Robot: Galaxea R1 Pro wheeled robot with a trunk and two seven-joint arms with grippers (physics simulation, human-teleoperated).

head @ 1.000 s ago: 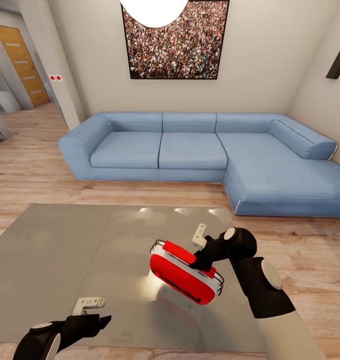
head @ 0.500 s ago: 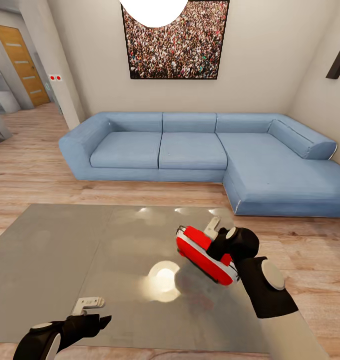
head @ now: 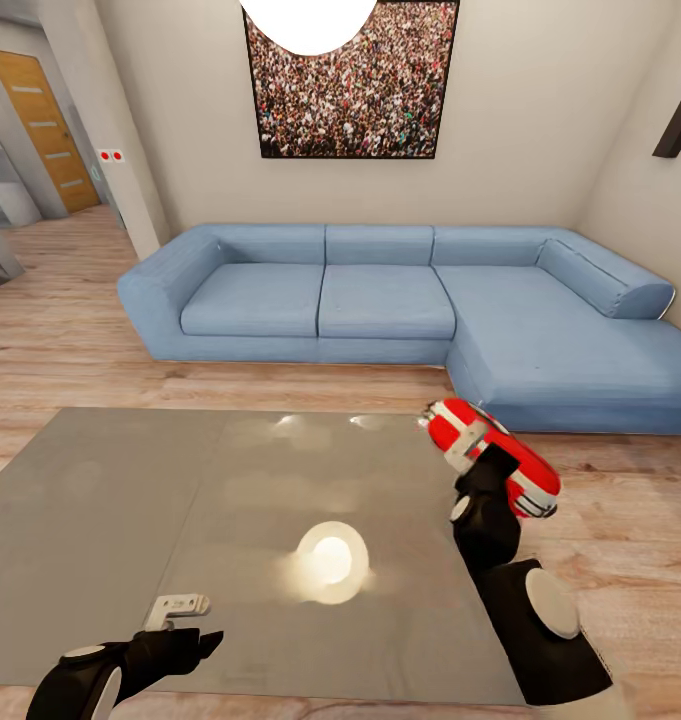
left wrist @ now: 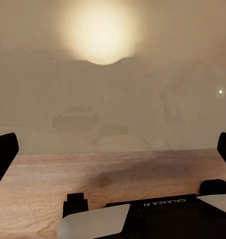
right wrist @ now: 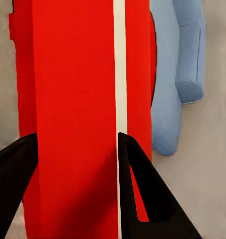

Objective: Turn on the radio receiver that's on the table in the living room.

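Within the last 1 second the right tool [head: 477,452], clenched on the radio receiver [head: 492,456], has carried it from the middle of the tabletop [head: 120,500] up past its right edge, so probably the switch gets exposed now, while the left tool [head: 180,622] hovers released.

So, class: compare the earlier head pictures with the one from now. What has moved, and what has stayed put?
The right gripper, shut on the radio, carried it up off the table and out past its far right corner, toward the sofa. The left gripper stayed low at the near edge.
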